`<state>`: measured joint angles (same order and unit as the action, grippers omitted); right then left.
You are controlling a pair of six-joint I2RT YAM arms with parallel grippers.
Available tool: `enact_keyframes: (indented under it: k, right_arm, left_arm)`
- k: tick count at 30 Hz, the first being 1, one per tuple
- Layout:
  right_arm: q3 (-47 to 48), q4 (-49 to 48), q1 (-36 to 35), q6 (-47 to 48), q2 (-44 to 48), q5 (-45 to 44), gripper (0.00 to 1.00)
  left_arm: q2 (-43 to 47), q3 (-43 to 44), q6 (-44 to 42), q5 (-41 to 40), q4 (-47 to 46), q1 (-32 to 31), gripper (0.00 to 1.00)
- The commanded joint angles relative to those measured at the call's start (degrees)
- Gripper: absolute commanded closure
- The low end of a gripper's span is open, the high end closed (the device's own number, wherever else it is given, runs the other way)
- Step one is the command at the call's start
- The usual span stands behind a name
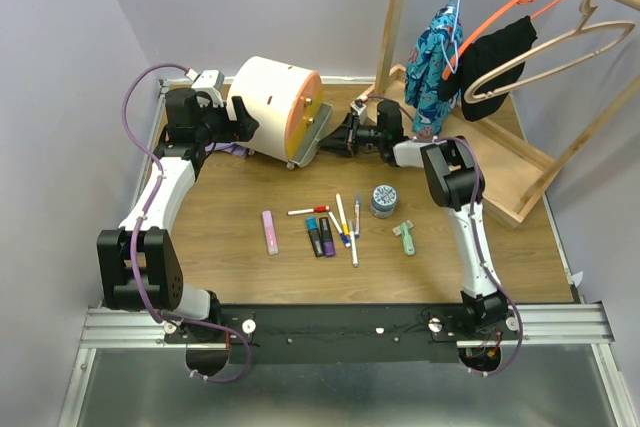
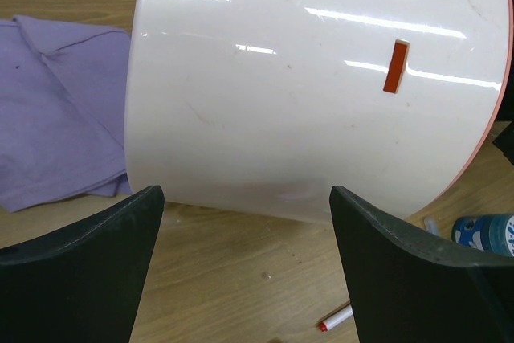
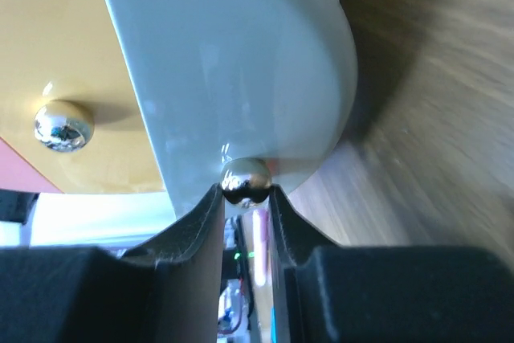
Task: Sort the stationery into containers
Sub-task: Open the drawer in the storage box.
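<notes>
Stationery lies loose on the table (image 1: pixel 220 247), near centre and well apart from the chest.
- Pink bar (image 1: pixel 270 232) at the group's 9 o'clock.
- Dark blue marker (image 1: pixel 314 237) and purple marker (image 1: pixel 327 237) side by side. Red-capped pen (image 1: pixel 307 211) just beyond them.
- Thin pens (image 1: pixel 348 225) fanned at the middle.
- Green clip (image 1: pixel 405 237) at 3 o'clock, grey tin (image 1: pixel 383 200) at 1 o'clock.

Chest (image 1: pixel 268 97) sits at the table's 11 o'clock, its orange front (image 1: pixel 305 112) facing 4 o'clock. One drawer (image 1: pixel 320 132) sticks out of it. Purple cloth (image 2: pixel 56 118) is bunched by the chest's back. Clothes rack (image 1: pixel 520 182) stands at 2 o'clock, close behind the right arm.

Left gripper (image 2: pixel 245 198): fingers spread wide at the back end of the chest's cream body, holding nothing. Whether they touch it cannot be told.

Right gripper (image 3: pixel 246 198): fingers pinched tight on the drawer's small shiny knob (image 3: pixel 245 181). A second knob (image 3: pixel 63 124) lies at its 9 o'clock.
</notes>
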<state>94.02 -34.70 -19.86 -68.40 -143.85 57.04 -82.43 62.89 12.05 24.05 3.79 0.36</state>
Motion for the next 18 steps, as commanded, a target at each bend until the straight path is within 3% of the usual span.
enact_keyframes:
  k: [1, 18]
  right_arm:
    - [-4.98, 3.67, 5.79, 1.08, 1.91, -3.60, 0.78]
    - [-10.95, 5.78, 5.88, 3.62, 4.71, -3.25, 0.78]
  left_arm:
    - [-0.27, 0.83, 0.43, -0.41, -2.03, -1.77, 0.07]
    - [0.34, 0.21, 0.69, -0.41, -2.91, -1.85, 0.06]
